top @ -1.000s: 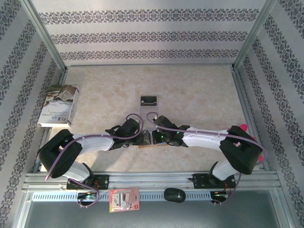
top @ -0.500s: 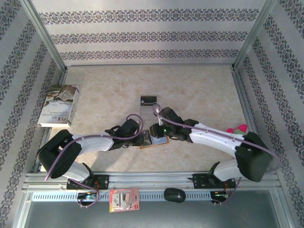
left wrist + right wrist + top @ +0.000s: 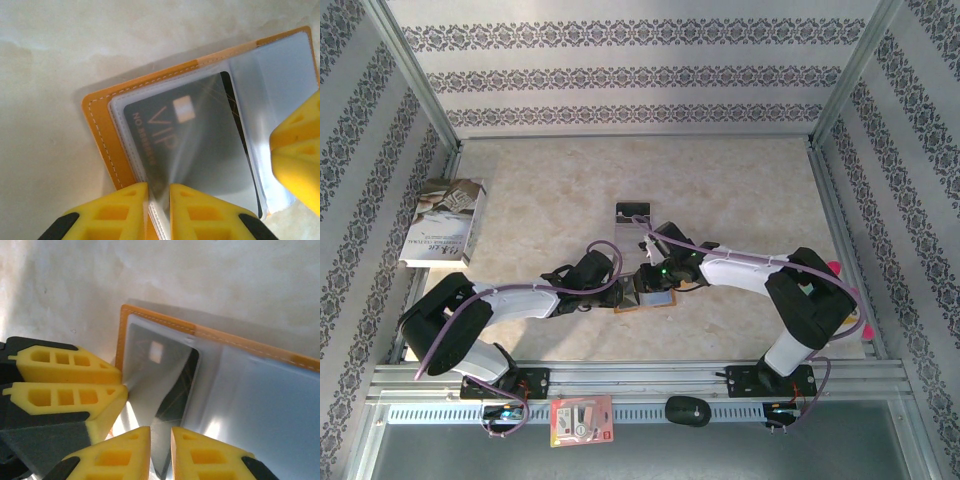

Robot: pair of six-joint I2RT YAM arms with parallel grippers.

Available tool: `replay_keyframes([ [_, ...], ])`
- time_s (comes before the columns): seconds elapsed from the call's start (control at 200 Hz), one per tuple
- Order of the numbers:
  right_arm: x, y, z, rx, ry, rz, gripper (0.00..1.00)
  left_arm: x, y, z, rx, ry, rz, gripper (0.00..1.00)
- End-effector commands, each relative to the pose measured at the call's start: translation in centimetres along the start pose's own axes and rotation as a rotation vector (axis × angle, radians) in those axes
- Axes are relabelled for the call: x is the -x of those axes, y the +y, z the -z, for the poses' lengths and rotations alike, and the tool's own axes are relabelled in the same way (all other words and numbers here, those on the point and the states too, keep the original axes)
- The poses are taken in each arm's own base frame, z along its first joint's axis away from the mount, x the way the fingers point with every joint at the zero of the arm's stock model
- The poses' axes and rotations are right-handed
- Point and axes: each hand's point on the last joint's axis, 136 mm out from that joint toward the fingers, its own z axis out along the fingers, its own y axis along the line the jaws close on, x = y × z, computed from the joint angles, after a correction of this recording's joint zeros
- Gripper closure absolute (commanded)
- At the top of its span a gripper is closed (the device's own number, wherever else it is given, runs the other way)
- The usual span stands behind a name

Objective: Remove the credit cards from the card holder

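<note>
- The flat orange leather card holder [image 3: 658, 298], edged with white stitching, lies opened out on the pale marbled table [image 3: 740, 200]. It is near the small clear plastic stand [image 3: 633, 211], on the side toward the arm bases. Its long axis runs left to right with a slight tilt.
- Its inside is pale grey-blue, with glossy see-through pockets.
- One pocket holds a black card [image 3: 200, 150] with gold "VIP" lettering and a small pale chip.
- The black card's long axis lies across the card holder's, and the lettering runs along it. The chip end points away from the left gripper [image 3: 159, 210].
- The left gripper sits on the near-left side of the stand, its jaws pinched on the pocket's clear edge.
- The right gripper [image 3: 160, 450], on the near side of the stand, has its jaws drawn to a narrow slit over the pocket edge and the card's corner. I cannot tell whether they grip the card itself.
</note>
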Motion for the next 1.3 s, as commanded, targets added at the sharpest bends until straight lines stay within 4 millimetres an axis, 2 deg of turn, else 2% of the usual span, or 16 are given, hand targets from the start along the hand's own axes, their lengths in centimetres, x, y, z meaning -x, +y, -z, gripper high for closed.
replay_keyframes([
  [0.0,0.2,-0.1,-0.4,0.028,0.01,0.007,0.81,-4.6,3.3,-0.8,0.099,0.158,-0.007,0.83],
  [0.285,0.0,-1.4,-0.7,-0.018,0.009,-0.006,0.77,-4.7,3.4,-0.6,0.097,0.158,-0.001,0.83],
  [0.809,-0.6,-2.1,-1.5,-0.028,0.036,-0.032,0.82,-4.9,3.6,-0.6,0.101,0.163,0.006,0.83],
  [1.044,-0.7,-1.3,-2.0,0.028,0.049,-0.042,0.78,-4.9,3.5,-0.7,0.098,0.167,0.005,0.84],
  [1.299,-0.9,-1.1,-2.6,0.068,0.057,-0.074,0.82,-5.0,3.4,-0.7,0.092,0.171,0.009,0.84],
])
